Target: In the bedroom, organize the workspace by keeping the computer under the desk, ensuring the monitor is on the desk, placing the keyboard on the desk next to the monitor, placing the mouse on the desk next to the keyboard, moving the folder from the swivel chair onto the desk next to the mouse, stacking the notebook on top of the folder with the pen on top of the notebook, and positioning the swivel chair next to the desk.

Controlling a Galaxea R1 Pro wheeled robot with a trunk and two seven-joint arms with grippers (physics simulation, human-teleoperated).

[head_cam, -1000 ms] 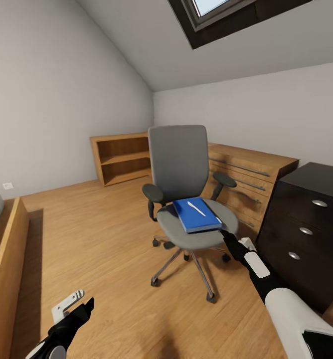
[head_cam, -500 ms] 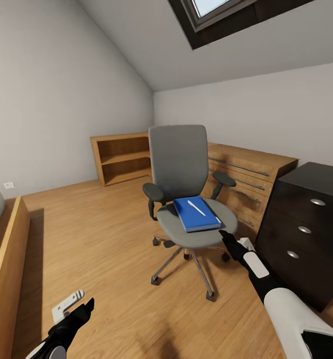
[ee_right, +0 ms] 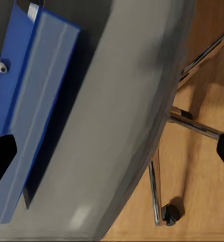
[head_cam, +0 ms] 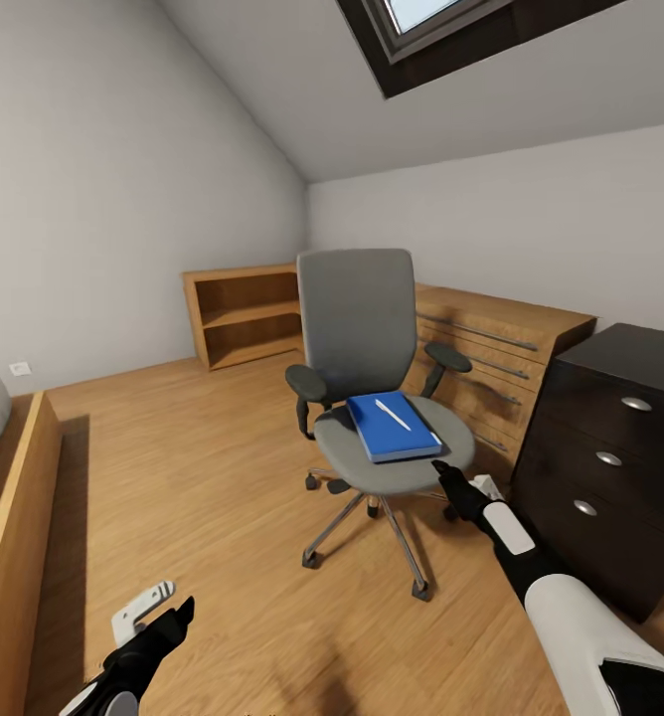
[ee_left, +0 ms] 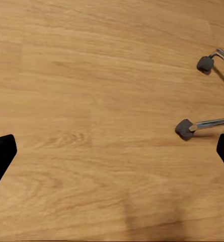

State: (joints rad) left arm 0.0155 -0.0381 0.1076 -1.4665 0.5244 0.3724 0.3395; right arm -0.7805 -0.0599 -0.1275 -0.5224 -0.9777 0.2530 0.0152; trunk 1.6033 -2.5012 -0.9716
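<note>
Setting: an attic bedroom with a light wooden plank floor (head_cam: 213, 467), white sloped walls and one dark-framed skylight (head_cam: 451, 30).
Chair: one grey swivel chair with black armrests and a chrome star base (head_cam: 357, 328) stands mid-floor, just in front of a long low wooden drawer unit (head_cam: 491, 348); two of its castors show in the left wrist view (ee_left: 184, 129).
Folder: one blue flat folder (head_cam: 392, 428) lies on the chair seat, towards its front right edge; the right wrist view shows its edge (ee_right: 36, 101) well inside the rim of the grey cushion.
Pen: one white slim pen (head_cam: 392, 413) lies diagonally on top of the folder.
Other furniture: one open wooden shelf unit with two compartments (head_cam: 241, 313) against the far wall; one dark brown chest with three round metal knobs (head_cam: 610, 447) at the right; a wooden bed frame (head_cam: 9, 527) at the left.
Writing: no legible labels or brands.
Left gripper: black-fingered left gripper (head_cam: 163, 628) hangs low over bare floor, jaws spread wide, holding nothing.
Right gripper: black-fingered right gripper (head_cam: 446, 475) reaches to just beside the front edge of the seat, near the folder, fingers parted and empty.
</note>
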